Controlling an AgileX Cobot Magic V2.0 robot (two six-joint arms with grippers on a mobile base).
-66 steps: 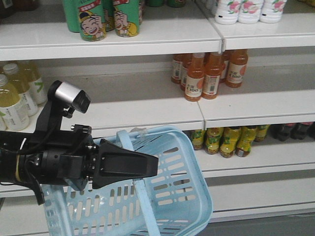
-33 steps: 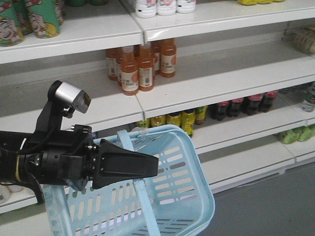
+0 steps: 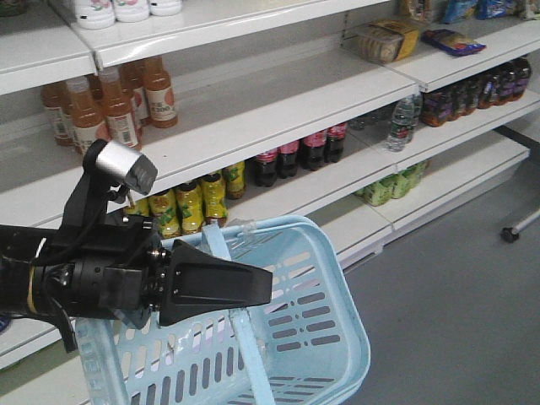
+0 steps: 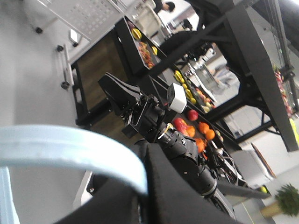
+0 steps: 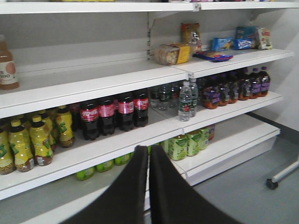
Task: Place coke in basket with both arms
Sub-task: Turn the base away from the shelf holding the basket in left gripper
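Left gripper (image 3: 260,287) grasps the basket (image 3: 325,325) handle; right gripper (image 5: 148,153) is clenched, empty. Coke (image 5: 106,116) stands on the far shelf (image 5: 117,147): open wide, approach one bottle squarely, grip its body.

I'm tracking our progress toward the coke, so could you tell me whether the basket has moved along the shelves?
Yes: the basket has shifted right past the orange drink bottles, toward the coke.

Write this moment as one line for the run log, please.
left gripper: shut on basket handle | right gripper: shut, empty | coke: on shelf, not yet picked
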